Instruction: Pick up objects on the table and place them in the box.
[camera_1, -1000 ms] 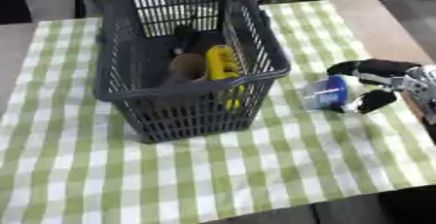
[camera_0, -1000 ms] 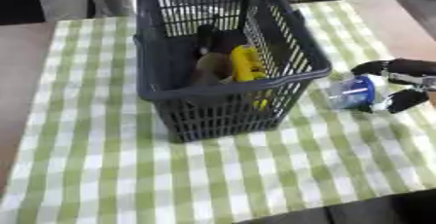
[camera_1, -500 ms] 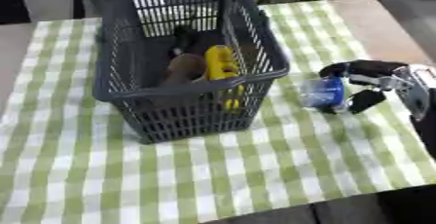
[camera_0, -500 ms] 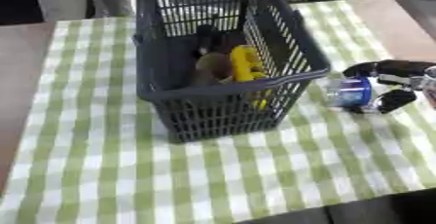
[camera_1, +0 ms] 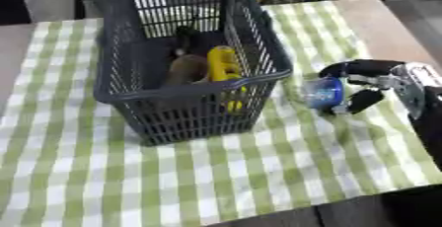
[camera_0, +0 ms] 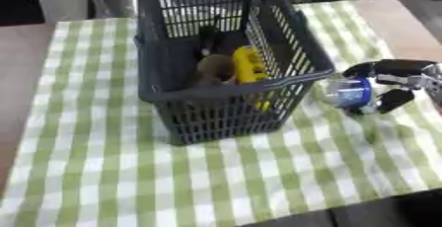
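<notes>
Nearly still: the robot's right hand (camera_1: 373, 80), at 3 o'clock from the basket, has barely moved over the last second, and its catch likewise.
Grip: fingers above and thumb below are curled round a small blue round container with a pale lid (camera_1: 323, 92); the hand has hold of it and nothing else.
Change: hardly any; a second ago that container already sat, as now, just beside the basket's right wall, apart from it.
Height: whether the container is lifted clear of the cloth or dragging on it, I cannot tell.
Box: the dark grey plastic mesh basket (camera_0: 294, 33) stands upright at the centre of the green-and-white checked cloth (camera_0: 103, 171) over the counter.
Already in: a yellow banana-like item (camera_0: 248, 65), a brown rounded item (camera_0: 216, 66) and something dark behind them at 12 o'clock lie on the basket floor.
Other hand: the left hand shows in neither view.
Meaning: pick is under way and transport is yet to start; by my read the container is the last loose object in sight.
Next: the hand likely needs to rise over the basket's rim before letting go.
Risk: the rim is high beside the hand, so a low approach could knock the wall.
</notes>
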Robot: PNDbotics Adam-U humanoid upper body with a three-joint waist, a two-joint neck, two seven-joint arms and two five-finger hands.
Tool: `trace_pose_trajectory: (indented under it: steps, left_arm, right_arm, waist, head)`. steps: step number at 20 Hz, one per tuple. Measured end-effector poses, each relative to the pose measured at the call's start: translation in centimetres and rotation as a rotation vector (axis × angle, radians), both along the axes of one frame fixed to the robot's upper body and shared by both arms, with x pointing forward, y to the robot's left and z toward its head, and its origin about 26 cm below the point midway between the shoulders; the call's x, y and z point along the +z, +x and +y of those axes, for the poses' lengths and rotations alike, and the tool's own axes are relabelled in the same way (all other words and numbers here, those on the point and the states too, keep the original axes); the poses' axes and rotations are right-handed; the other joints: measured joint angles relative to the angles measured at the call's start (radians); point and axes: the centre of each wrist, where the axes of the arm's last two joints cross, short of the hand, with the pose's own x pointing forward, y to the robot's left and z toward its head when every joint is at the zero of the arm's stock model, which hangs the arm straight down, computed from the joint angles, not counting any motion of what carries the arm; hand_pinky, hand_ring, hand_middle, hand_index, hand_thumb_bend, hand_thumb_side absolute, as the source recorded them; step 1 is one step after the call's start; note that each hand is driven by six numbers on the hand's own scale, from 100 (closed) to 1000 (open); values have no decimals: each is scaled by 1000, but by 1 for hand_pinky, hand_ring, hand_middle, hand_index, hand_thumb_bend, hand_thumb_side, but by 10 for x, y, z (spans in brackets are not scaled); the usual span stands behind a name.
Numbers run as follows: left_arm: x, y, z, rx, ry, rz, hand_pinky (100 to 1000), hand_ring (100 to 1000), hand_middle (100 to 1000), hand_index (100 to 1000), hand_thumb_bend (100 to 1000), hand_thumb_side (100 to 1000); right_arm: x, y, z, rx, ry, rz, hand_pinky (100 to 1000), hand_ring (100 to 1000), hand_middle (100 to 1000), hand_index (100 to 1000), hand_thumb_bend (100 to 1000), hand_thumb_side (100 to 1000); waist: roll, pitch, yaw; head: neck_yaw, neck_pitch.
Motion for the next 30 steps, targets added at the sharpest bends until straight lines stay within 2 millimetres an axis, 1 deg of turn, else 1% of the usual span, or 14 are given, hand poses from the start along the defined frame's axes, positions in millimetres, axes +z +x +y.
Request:
trace_pose_trajectory:
  steps: [1, 2, 3, 4, 5, 6, 10, 14, 16, 21, 27, 30]
  left_arm:
    - [0, 0, 0, 0, 0, 0, 472, 688, 660, 768, 517, 676]
    - [0, 0, 0, 0, 0, 0, 472, 688, 660, 768, 516, 677]
    - [0, 0, 0, 0, 0, 0, 472, 688, 660, 768, 516, 677]
    - [0, 0, 0, 0, 0, 0, 472, 689, 660, 768, 514, 678]
    - [0, 0, 0, 0, 0, 0, 472, 689, 660, 768, 514, 678]
    - [0, 0, 0, 0, 0, 0, 472, 689, 659, 768, 513, 679]
    - [0, 0, 0, 0, 0, 0, 472, 689, 659, 768, 507, 682]
    - [0, 0, 0, 1, -1, -1, 472, 689, 659, 768, 505, 683]
    - [0, 0, 0, 2, -1, -1, 472, 690, 660, 768, 504, 684]
    - [0, 0, 0, 2, -2, -1, 473, 690, 660, 768, 502, 684]
    - [-1, 0, 0, 2, -2, 1, 474, 691, 660, 768, 502, 684]
    - [-1, 0, 0, 3, -2, 2, 474, 692, 660, 768, 503, 684]
  right_arm:
    - [0, 0, 0, 4, 1, -3, 711, 724, 689, 858, 362, 493]
    - [0, 0, 1, 7, 2, -6, 633, 627, 593, 768, 308, 405]
    - [0, 0, 1, 11, 4, -9, 633, 627, 593, 768, 308, 405]
    - [1, 1, 1, 15, 6, -12, 500, 484, 441, 591, 240, 271]
    - [1, 1, 2, 20, 9, -18, 500, 484, 441, 591, 240, 271]
    - [1, 0, 2, 25, 13, -23, 491, 467, 418, 577, 247, 264]
    - [-3, -5, 0, 19, 71, -81, 483, 452, 386, 555, 249, 255]
    - [-10, -16, -4, -33, 184, -175, 438, 423, 342, 530, 230, 207]
    - [-8, -17, -4, -65, 258, -237, 421, 412, 324, 521, 225, 173]
    - [23, -13, 5, -104, 443, -408, 409, 405, 314, 516, 199, 171]
    - [49, -12, 12, -127, 575, -474, 396, 401, 307, 513, 170, 169]
    - [68, -7, 18, -111, 619, -509, 401, 404, 311, 516, 176, 159]
  waist:
    - [0, 0, 0]
    - [0, 0, 2]
    - [0, 0, 2]
    - [0, 0, 2]
    - [0, 0, 2]
    - [0, 0, 2]
    - [-2, 0, 1]
    - [-2, 0, -4]
    - [-2, 0, -5]
    - [-2, 0, -8]
    - [-2, 0, -8]
    - [-2, 0, -5]
  head:
    - [0, 0]
    - [0, 0]
    - [0, 0]
    - [0, 0]
    - [0, 0]
    - [0, 0]
    - [0, 0]
    - [3, 0]
    - [4, 0]
    - [5, 0]
    - [7, 0]
    - [8, 0]
